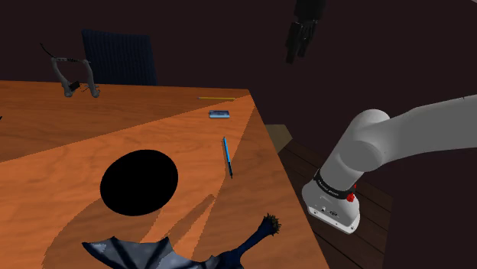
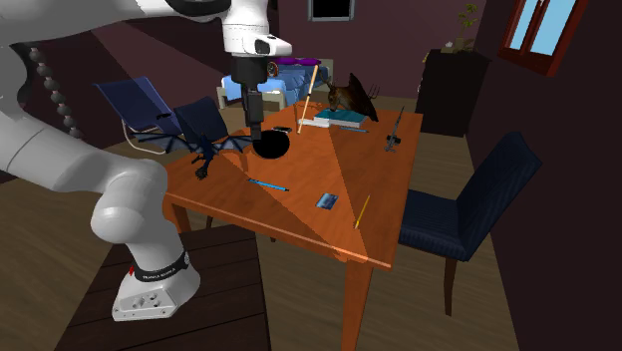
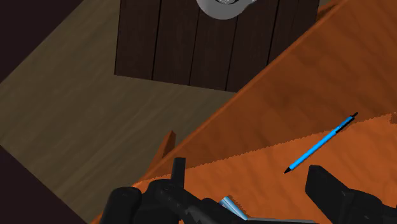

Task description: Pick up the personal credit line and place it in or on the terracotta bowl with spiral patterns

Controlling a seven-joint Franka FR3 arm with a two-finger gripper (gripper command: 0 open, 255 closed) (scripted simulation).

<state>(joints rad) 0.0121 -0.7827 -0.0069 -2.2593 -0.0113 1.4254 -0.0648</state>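
Nothing of the task looks done yet; the pick-up, the carry and the placing are all left.

The orange-brown wooden desk (image 1: 61,137) (image 2: 329,160) bears both of the task's things. The round bowl (image 1: 139,182) (image 2: 271,147) is drawn as a flat black disc, so neither its terracotta colour nor its spirals show, and I cannot tell what is inside it. It sits toward the middle of the desk.

The all-black two-finger claw (image 1: 293,57) (image 2: 255,130) (image 3: 248,168) hangs high over the desk, well apart from its surface. In the wrist view its fingers stand wide apart with only the desk and a corner of the small blue card showing between them. They clasp nothing and touch nothing.

A thin blue pen (image 1: 228,157) (image 2: 267,184) (image 3: 321,143) lies on the desk near its edge, on the side toward the stand.

The small blue rectangular card (image 1: 220,115) (image 2: 327,200) (image 3: 232,205), which I take for the credit line, lies flat on the desk. It is near the pen and the same desk edge, and well apart from the bowl. In the wrist view a corner of it shows low between the spread fingers, far beneath them, so the claw seems roughly lined up over it. By my reading, the next move is a long descent onto the card. A thin, flat card will likely be hard to pinch off the wood.
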